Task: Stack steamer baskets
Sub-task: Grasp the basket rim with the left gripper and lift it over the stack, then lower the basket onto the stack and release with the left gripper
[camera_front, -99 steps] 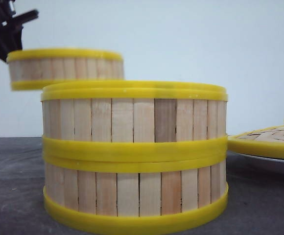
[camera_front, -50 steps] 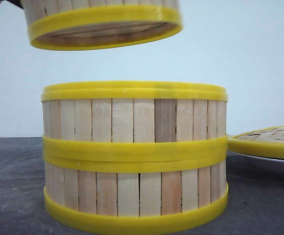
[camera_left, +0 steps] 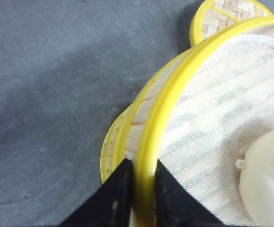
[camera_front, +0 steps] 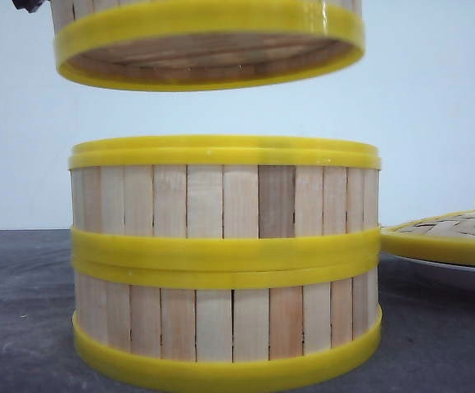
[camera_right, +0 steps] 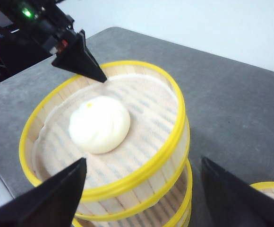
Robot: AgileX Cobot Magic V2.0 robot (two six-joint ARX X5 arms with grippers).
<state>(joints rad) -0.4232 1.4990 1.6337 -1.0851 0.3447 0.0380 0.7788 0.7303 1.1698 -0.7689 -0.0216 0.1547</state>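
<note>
Above the two stacked baskets on the table hangs the third basket, apart and offset slightly left, bun inside. Left tool clamps its rim. Right tool spread wide, holding nothing. Step: placing; next likely needs centring, then a level descent.

No text, label, brand, number or sign readable anywhere in these views
</note>
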